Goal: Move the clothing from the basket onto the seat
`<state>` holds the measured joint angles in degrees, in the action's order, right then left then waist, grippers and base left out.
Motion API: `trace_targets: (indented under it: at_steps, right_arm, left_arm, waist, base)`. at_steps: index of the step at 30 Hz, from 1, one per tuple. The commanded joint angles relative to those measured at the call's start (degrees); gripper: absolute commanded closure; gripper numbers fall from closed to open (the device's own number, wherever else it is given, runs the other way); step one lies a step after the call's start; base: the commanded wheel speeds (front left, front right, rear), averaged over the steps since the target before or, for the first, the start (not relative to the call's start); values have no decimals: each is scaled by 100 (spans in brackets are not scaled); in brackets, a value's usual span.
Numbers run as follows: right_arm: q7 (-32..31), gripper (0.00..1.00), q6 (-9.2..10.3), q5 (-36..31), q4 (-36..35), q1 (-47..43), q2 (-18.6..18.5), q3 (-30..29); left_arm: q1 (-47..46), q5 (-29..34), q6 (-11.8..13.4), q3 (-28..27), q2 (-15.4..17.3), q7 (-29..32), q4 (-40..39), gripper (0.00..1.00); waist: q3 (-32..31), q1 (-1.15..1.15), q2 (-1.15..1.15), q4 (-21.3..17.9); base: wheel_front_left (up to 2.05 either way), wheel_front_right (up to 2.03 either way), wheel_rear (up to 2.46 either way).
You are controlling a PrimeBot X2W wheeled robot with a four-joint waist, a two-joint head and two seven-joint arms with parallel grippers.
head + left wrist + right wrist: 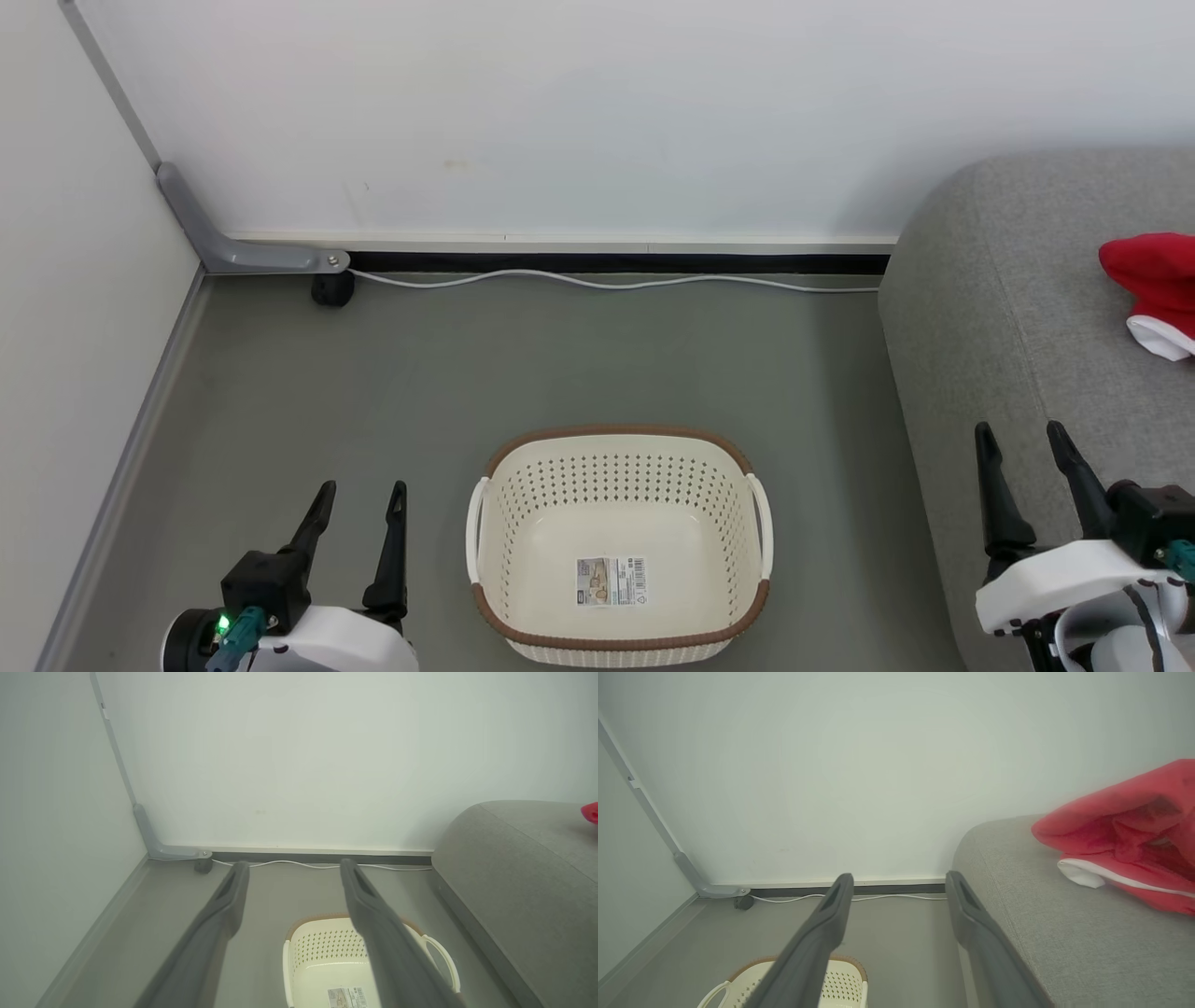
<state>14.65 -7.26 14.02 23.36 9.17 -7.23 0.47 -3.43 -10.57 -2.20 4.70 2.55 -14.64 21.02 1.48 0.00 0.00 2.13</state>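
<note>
The basket (616, 434) stood empty on the floor and the clothing (1153, 280) lay on the seat (1008, 308), away from its rounded end, so the left gripper (363, 487) and right gripper (1019, 431), both spread and holding nothing, were judged best withdrawn clear of the garment.

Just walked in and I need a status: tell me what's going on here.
The robot's job of moving the clothing from the basket to the seat looks done. The red clothing lies on the grey seat at the right. The cream basket stands on the floor between the arms, with just a paper label on its bottom. The left gripper and right gripper are both open and hold nothing.
</note>
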Motion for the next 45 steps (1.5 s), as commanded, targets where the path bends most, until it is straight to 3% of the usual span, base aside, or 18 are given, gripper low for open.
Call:
trace_targets:
  at_steps: [1, 31, 39, 40, 45]
  right_arm:
    - [35, 0, -23, -53, -146, 17, -19, 113]
    - [35, 0, -23, -122, -67, -36, 34, 64]
    - [35, 0, -23, -72, -41, -39, 26, 76]
    - [-1, 100, 0, -77, 99, -155, 113, -37]
    - [-47, 100, 1, 34, 315, -275, 213, -28]
  left_arm:
    - [-63, 7, 1, -193, 34, -36, -154, 0]
    - [58, -266, 228, -29, 33, -36, -215, 0]
    - [59, -322, 144, -13, 33, -36, -195, 0]
    - [171, -307, 168, 153, -1, 1, -32, 100]
    - [241, -423, 158, 142, -28, 48, 204, 100]
  waist:
    - [-14, 0, 0, -30]
    - [77, 0, 0, -167]
    - [56, 0, 0, -175]
    - [57, 0, 0, -174]
    - [55, 0, 0, -173]
  base:
    - [0, 0, 0]
    - [0, 0, 0]
    - [0, 0, 0]
    - [0, 0, 0]
    - [0, 0, 0]
